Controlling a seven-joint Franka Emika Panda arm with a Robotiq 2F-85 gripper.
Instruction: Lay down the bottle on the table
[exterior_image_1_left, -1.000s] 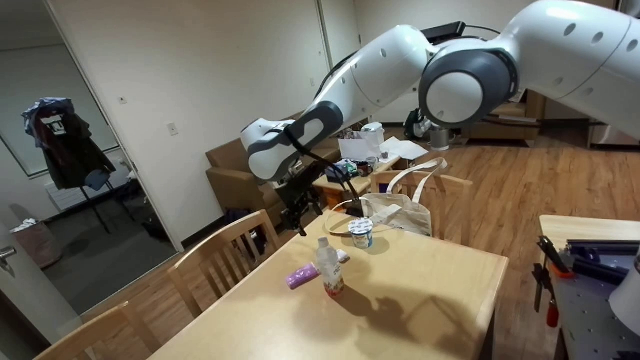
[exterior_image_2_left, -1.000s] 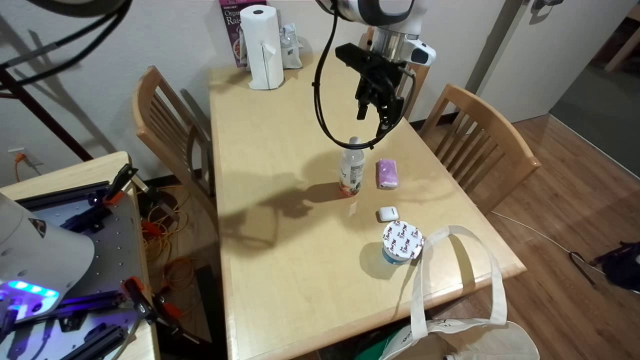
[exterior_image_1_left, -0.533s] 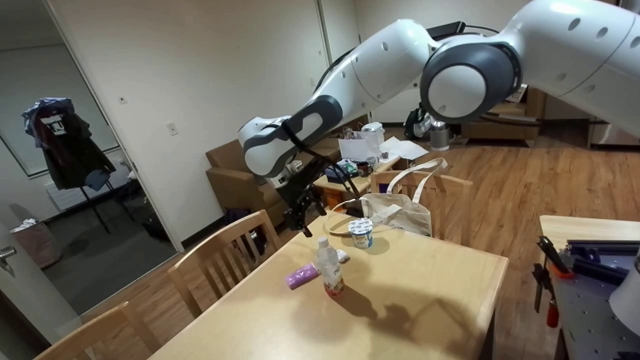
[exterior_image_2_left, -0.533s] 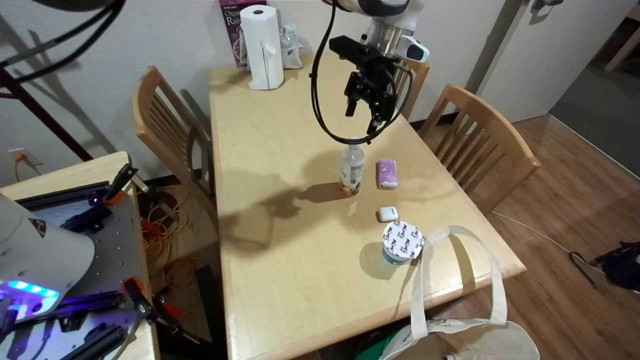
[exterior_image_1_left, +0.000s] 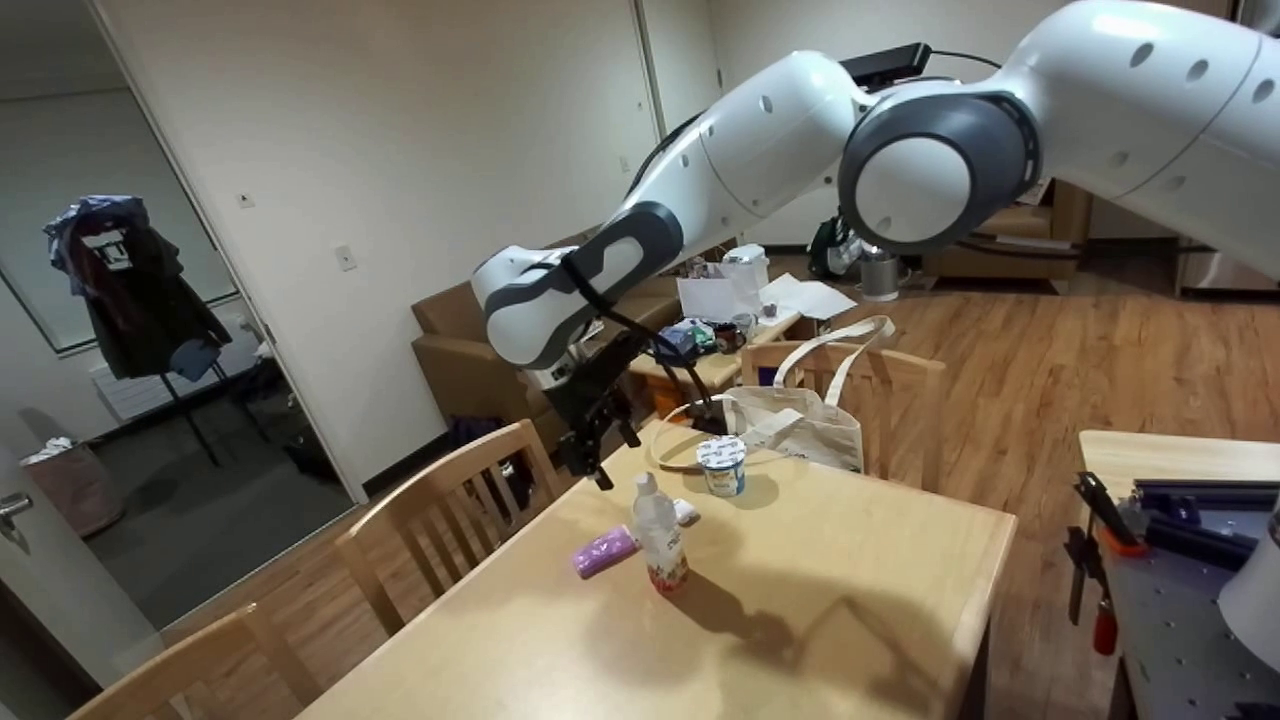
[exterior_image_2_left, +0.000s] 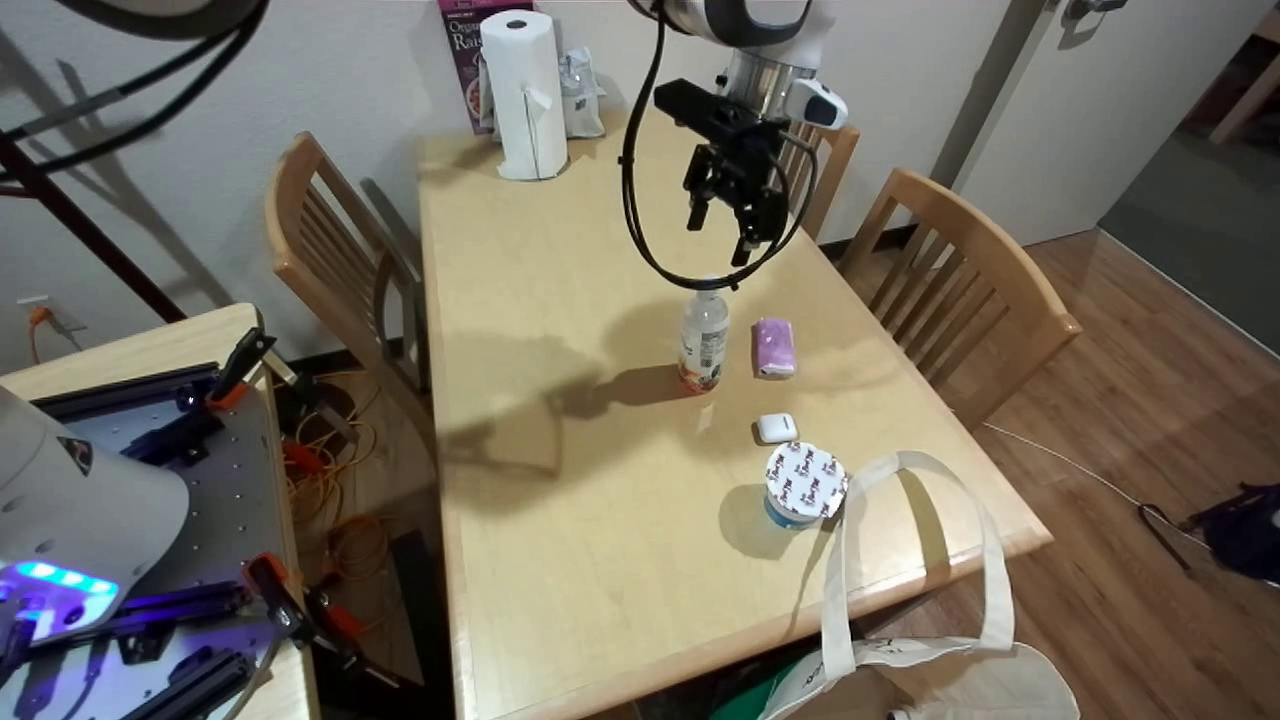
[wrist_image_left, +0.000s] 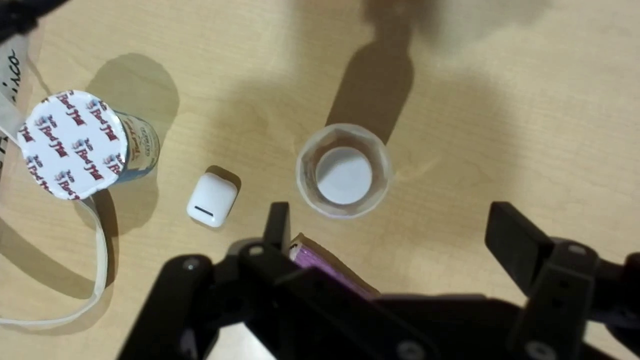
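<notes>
The bottle (exterior_image_1_left: 660, 535) stands upright on the light-wood table (exterior_image_2_left: 560, 580), translucent above with a reddish patterned base. It also stands upright in an exterior view (exterior_image_2_left: 704, 345), where a cable crosses near its cap. In the wrist view I look down on its round white cap and clear shoulder (wrist_image_left: 344, 175). My gripper (wrist_image_left: 389, 225) is open and empty. The bottle lies just beyond the fingertips there, nearer the left finger, and touches neither. In both exterior views the gripper (exterior_image_1_left: 617, 460) (exterior_image_2_left: 719, 238) hangs above the table, higher than the bottle's cap and apart from it.
A flat purple packet (exterior_image_2_left: 775, 348) lies close beside the bottle. A small white case (wrist_image_left: 212, 200) and a lidded cup (exterior_image_2_left: 805, 485) stand nearby. A tote bag (exterior_image_1_left: 800, 425) hangs at the table end. A paper towel roll (exterior_image_2_left: 527, 95) stands at the opposite end. Chairs (exterior_image_1_left: 455, 510) line the side.
My gripper has shifted slightly, a little leftward in an exterior view, and sits at about the same height as half a second ago. It stays open. The bottle and other objects have not moved.
</notes>
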